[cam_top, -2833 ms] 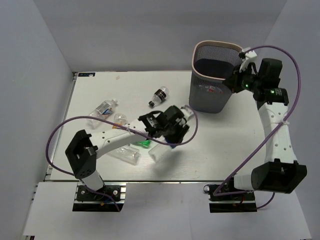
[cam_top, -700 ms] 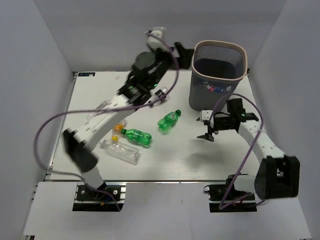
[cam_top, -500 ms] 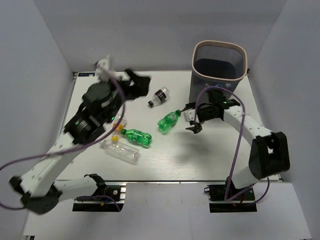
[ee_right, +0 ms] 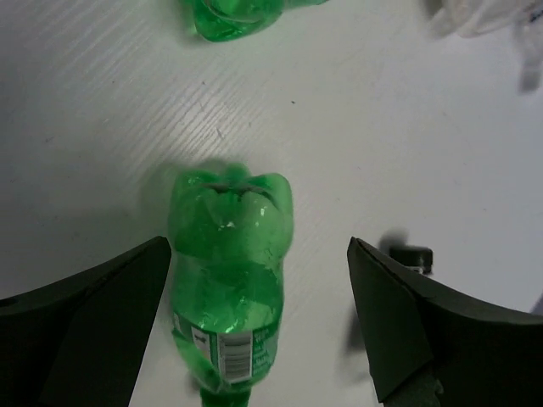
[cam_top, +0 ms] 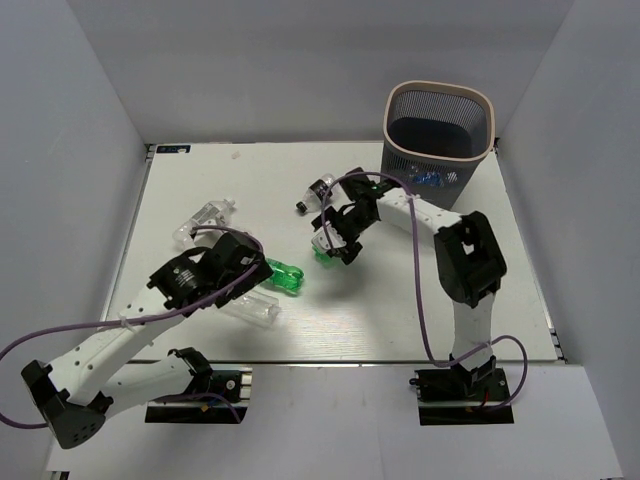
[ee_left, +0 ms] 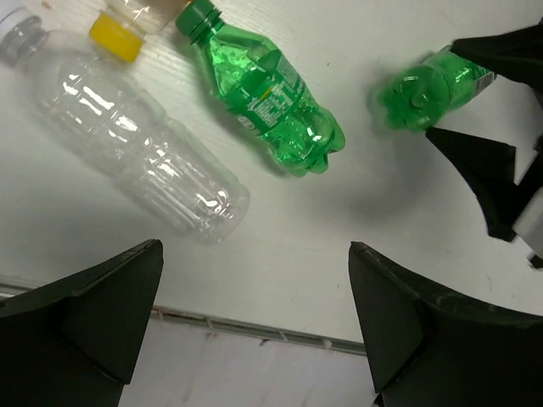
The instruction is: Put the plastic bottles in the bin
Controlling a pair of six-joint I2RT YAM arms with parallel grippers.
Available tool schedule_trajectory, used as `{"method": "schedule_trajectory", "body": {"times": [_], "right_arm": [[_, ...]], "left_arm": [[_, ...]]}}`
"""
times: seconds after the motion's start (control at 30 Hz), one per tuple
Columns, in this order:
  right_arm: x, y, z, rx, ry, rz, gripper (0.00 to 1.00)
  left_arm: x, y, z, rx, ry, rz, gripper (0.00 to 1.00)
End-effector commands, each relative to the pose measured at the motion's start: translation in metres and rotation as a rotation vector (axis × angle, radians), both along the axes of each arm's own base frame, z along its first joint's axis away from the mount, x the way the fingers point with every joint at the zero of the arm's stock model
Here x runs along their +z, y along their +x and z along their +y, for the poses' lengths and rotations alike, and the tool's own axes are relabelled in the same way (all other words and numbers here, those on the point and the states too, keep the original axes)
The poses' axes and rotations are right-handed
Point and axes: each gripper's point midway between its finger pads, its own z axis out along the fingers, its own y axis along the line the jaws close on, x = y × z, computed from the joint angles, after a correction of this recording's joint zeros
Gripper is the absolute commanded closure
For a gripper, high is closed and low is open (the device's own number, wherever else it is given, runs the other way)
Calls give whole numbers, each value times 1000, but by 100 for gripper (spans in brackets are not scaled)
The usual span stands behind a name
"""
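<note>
My left gripper (ee_left: pixel 254 254) and right gripper (ee_right: pixel 257 248) are both hanging wide open and empty, and at least five plastic bottles (cam_top: pixel 285 278) are lying on the table (cam_top: pixel 450 290), at 8 o'clock from the bin (cam_top: pixel 440 89), waiting to go in.

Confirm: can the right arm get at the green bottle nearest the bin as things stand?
Probably yes. The right hand is open above that green bottle, which lies flat between its fingers; the other green bottle lies clear of it.
</note>
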Motion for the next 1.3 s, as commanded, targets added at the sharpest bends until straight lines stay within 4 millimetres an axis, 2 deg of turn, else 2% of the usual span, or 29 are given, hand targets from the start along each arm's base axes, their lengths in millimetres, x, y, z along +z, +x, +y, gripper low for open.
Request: {"method": "schedule_trajectory", "body": {"times": [0.0,0.07,0.17,0.2,0.27,0.3,0.37,0.43,0.5,0.6,0.63,0.7,0.73,0.77,0.8,0.9,0.93,0.97,1.0,1.03,1.07,1.1,1.13,1.17,1.2,1.23,1.27], "right_arm": [[-7,-8,-1,39,-89,26,10],[-19,-7,-1,21,-118,38,10],[-36,1,0,-29,-169,46,10],[-42,2,-1,-44,-187,67,11],[-44,7,-3,-70,-220,74,15],[-54,4,-5,-83,-245,108,19],[-57,4,-9,-108,-271,127,23],[-61,4,-14,-130,-301,125,23],[-72,5,-26,-171,-340,125,23],[-77,5,-36,-239,-379,148,33],[-74,5,-35,-269,-371,170,45],[-65,0,-37,-291,-368,216,57],[-50,-2,-34,-303,-336,225,62],[-42,-8,-31,-303,-306,262,73],[-24,-13,-28,-306,-280,281,79],[47,-28,-8,-325,-108,405,94],[73,-26,-2,-357,-61,430,96],[123,-28,6,-345,46,413,98],[138,-26,11,-386,94,478,98],[165,-23,14,-434,146,514,98],[210,-21,16,-421,255,472,98],[227,-20,14,-470,294,521,98],[254,-7,19,-492,392,502,98],[274,-11,15,-499,439,493,98],[292,-10,6,-586,480,544,98],[322,-1,5,-580,589,467,98],[333,4,-3,-629,631,439,97]], "left_arm": [[9,-7,18,174,-52,1,0],[8,-6,21,192,-46,-3,0],[-3,-7,25,204,-24,8,0],[-14,-10,29,213,-6,33,0],[-21,-7,24,218,-28,32,0],[-30,-8,25,218,-19,40,0],[-38,-4,21,218,-23,36,0],[-58,-5,22,219,11,64,0],[-66,0,20,225,23,57,0],[-76,2,19,225,57,86,0],[-75,3,18,216,67,88,0],[-81,1,19,216,92,108,0],[-81,1,19,216,92,109,0],[-85,-1,21,216,101,116,0],[-85,-1,21,216,101,116,0],[-91,-2,22,216,86,104,0],[-91,0,20,216,68,89,0],[-95,-1,23,219,72,82,0],[-94,1,22,219,65,76,0],[-97,1,22,219,65,76,0],[-101,-1,21,215,74,96,0],[-104,-1,21,215,85,105,0],[-108,-3,20,210,90,125,0],[-110,-2,18,210,91,126,0],[-112,-1,15,201,104,136,0],[-114,-2,15,201,111,141,0],[-112,3,11,201,91,125,0]]}}
